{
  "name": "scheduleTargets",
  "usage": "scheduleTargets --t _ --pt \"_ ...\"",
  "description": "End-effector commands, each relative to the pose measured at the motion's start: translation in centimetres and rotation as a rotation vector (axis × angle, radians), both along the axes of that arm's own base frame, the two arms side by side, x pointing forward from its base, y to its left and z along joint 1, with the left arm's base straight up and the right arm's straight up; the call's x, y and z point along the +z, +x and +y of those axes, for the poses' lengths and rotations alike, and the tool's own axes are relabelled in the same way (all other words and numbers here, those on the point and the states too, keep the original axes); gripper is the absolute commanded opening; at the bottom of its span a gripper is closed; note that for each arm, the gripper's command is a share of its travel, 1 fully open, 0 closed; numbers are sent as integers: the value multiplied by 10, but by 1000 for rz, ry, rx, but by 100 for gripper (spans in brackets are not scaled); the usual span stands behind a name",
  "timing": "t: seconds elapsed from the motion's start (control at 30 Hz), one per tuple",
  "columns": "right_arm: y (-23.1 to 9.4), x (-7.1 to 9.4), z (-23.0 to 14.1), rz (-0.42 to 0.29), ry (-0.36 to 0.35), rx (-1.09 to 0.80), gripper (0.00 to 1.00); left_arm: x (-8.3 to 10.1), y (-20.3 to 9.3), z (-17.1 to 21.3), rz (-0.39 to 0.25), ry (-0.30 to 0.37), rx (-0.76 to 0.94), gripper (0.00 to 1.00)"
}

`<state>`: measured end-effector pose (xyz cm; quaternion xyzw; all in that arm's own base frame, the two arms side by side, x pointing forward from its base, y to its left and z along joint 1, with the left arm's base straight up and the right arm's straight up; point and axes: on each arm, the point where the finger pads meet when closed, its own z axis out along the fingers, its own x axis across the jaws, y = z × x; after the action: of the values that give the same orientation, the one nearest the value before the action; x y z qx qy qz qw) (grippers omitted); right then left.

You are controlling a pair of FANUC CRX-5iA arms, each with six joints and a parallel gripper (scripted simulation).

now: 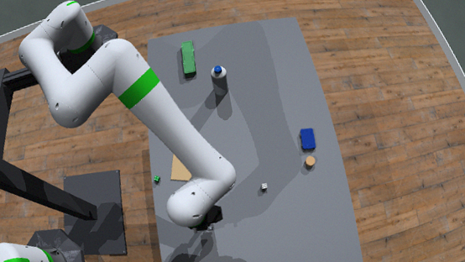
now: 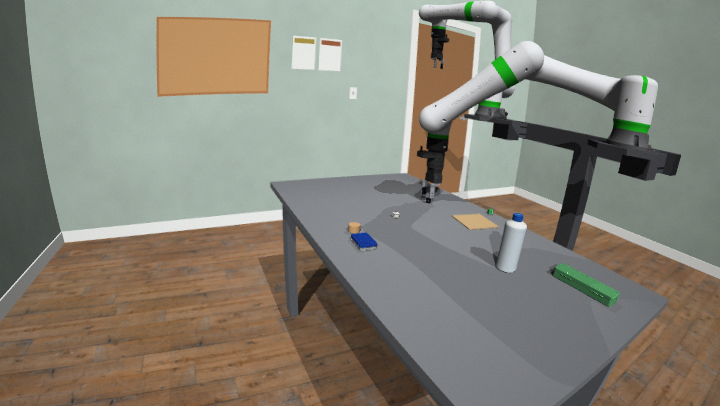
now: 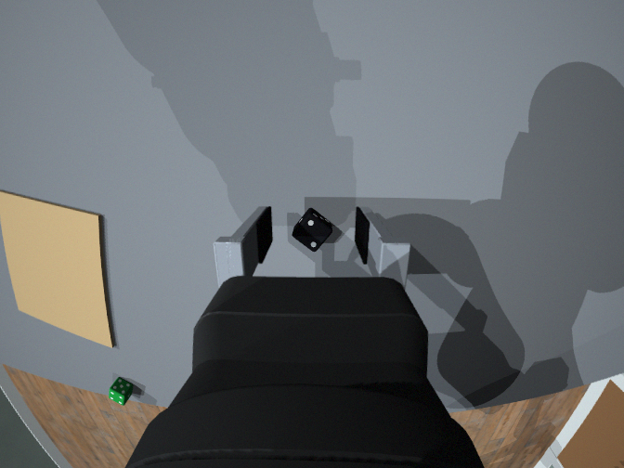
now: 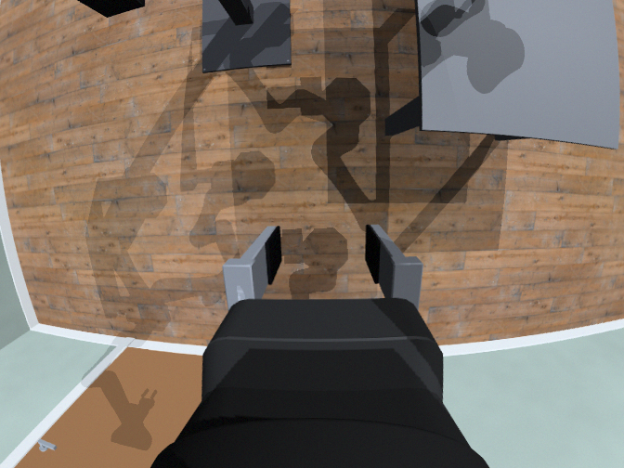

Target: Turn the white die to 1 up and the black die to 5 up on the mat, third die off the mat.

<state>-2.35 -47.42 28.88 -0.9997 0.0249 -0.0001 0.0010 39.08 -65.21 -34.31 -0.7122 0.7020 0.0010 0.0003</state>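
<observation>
The black die (image 3: 312,229) (image 2: 428,200) lies on the table with two pips on its upper face, turned askew between the spread fingers of my left gripper (image 3: 313,224) (image 2: 427,194). That gripper is open, low over the die and not gripping it. The white die (image 1: 263,186) (image 2: 395,215) lies on the table; its top number is too small to tell. The green die (image 3: 121,390) (image 1: 156,178) (image 2: 490,211) lies off the mat near the table edge, five up. The tan mat (image 3: 58,262) (image 2: 474,221) (image 1: 178,171) holds no die. My right gripper (image 4: 322,242) (image 2: 438,65) is open and empty, high beyond the table.
A white bottle (image 1: 219,82) (image 2: 511,247) with a blue cap stands beyond the mat, and a green box (image 1: 188,57) (image 2: 585,284) lies farther off. A blue box (image 1: 307,138) (image 2: 364,241) and a small tan cylinder (image 1: 309,161) (image 2: 354,227) are near the far long edge.
</observation>
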Motion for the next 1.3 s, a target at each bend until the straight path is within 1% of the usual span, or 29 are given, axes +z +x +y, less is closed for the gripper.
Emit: scheduleTargets --t 0.0,0.9,1.1,1.27 --pt "0 1 0 0 -2 0 100 1 1 -1 -1 -2 0 100" --pt "0 1 0 0 -2 0 100 1 2 0 -1 -2 0 100" --pt "0 1 0 0 -2 0 100 1 9 3 -1 -2 0 100" --pt "0 1 0 0 -2 0 100 1 30 13 -1 -2 0 100"
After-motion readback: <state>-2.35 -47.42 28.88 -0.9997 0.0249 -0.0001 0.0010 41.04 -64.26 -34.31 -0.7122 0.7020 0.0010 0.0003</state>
